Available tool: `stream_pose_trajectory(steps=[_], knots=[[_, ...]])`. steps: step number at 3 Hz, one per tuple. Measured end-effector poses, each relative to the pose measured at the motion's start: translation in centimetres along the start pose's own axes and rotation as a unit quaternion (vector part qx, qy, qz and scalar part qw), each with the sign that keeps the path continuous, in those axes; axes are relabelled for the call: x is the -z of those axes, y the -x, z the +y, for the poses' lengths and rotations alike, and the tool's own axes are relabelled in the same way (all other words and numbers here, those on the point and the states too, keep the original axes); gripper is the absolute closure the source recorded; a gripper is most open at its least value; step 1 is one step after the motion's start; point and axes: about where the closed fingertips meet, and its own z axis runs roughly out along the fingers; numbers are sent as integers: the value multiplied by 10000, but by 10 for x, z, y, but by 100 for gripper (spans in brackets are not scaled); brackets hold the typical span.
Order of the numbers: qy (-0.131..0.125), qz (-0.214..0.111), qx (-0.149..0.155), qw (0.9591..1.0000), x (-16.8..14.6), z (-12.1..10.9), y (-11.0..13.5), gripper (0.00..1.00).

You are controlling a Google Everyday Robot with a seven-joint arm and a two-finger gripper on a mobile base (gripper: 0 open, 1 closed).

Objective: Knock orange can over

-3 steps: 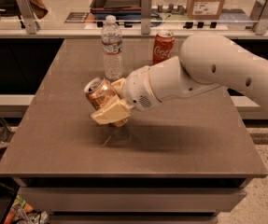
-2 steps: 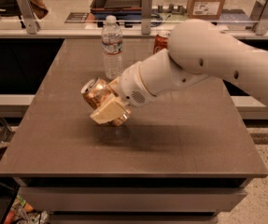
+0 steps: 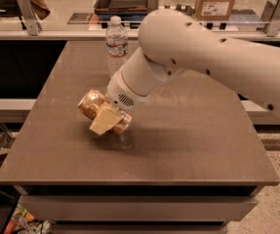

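Observation:
The orange can (image 3: 91,104), pale gold with a silver top, lies steeply tilted with its top facing left, near the middle left of the brown table (image 3: 188,145). My gripper (image 3: 104,119) is shut on it. One cream finger (image 3: 103,121) crosses the front of the can; the other is hidden behind it. The can appears to sit slightly above the tabletop, with a shadow under it. My large white arm reaches in from the right.
A clear water bottle (image 3: 116,42) stands at the back of the table, just behind my wrist. Past the far edge are a railing with posts, a dark tray (image 3: 122,0) and a cardboard box (image 3: 216,1). The table's front edge is near.
My arm has swung forward and left, now covering the red-orange can at the back. The orange can in the gripper has tipped further towards horizontal.

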Motion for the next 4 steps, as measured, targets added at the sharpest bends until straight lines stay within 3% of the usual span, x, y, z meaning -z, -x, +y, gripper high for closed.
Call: stream_pose_trajectory(steps=[1, 2, 3, 4], knots=[[19, 292, -30, 9996, -11, 2, -1, 100], [19, 294, -30, 9996, -8, 2, 1, 100], [14, 517, -50, 9987, -15, 4, 0, 100], [14, 517, -49, 9987, -12, 4, 2, 82]])
